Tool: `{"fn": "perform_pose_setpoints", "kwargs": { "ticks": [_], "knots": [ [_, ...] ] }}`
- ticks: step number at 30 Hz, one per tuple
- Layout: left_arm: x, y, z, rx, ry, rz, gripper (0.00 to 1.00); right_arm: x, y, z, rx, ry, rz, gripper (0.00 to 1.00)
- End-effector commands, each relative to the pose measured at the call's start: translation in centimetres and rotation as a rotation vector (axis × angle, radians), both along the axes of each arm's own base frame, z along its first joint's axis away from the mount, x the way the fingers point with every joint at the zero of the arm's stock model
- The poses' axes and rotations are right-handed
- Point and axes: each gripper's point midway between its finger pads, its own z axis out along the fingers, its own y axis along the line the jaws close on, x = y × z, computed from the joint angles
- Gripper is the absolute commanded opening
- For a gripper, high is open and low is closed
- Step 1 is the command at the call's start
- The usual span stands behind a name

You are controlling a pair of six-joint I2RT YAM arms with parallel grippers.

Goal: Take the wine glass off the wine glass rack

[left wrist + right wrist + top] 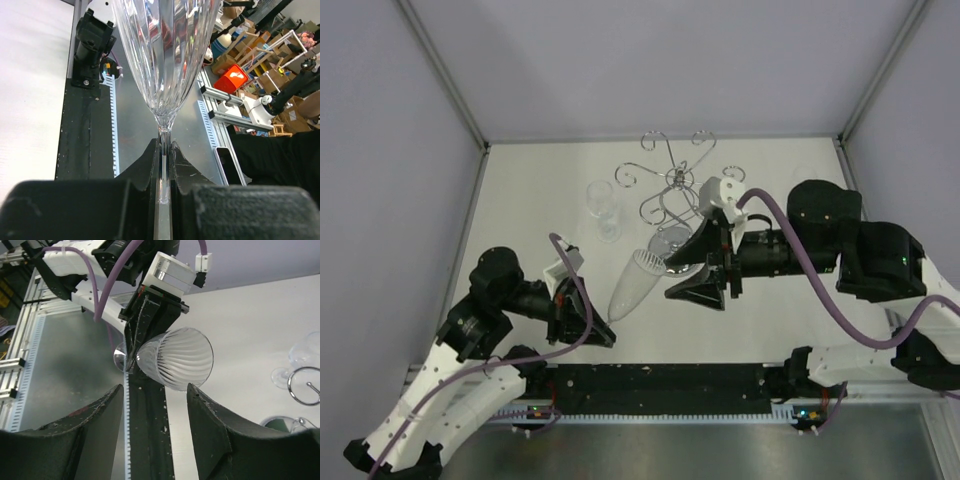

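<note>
A small clear wine glass (pixel 603 210) (pixel 306 351) with a rounded bowl stands on the table, just left of the chrome wine glass rack (pixel 675 180). It is off the rack's arms. My left gripper (pixel 600 322) (pixel 163 150) is shut on the thin stem of a different glass. That tall ribbed glass (pixel 635 280) (pixel 165 60) (pixel 175 357) tilts up and to the right, its mouth towards my right gripper (pixel 685 270) (pixel 155 390). The right gripper is open, and the ribbed bowl sits just beyond its fingertips without touching them.
The rack's round mirrored base (pixel 670 240) lies under the right wrist, and one curled chrome arm (pixel 302 385) shows at the right wrist view's edge. Grey walls enclose the white table (pixel 780 180). A black rail (pixel 650 380) runs along the near edge.
</note>
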Motion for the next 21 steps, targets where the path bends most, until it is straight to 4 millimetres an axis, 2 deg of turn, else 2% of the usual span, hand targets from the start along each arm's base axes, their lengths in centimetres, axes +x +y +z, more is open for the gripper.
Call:
{"fn": "perform_pose_setpoints", "kwargs": {
  "ticks": [1,10,14,21],
  "knots": [
    [-0.5,0.0,0.2,-0.024,-0.061,-0.035,0.00,-2.1,0.1,2.1,0.056,0.064,0.099,0.54],
    [-0.3,-0.3,-0.1,-0.007,-0.052,-0.044,0.00,-3.1,0.0,2.2,0.057,0.074,0.153,0.53],
    [-0.4,-0.4,-0.1,-0.001,-0.055,-0.055,0.00,-2.6,0.7,1.7,0.037,0.073,0.143,0.53],
    [-0.8,-0.4,-0.2,0.000,-0.069,-0.064,0.00,-2.4,1.3,2.0,0.037,0.067,0.146,0.53]
  ]
}}
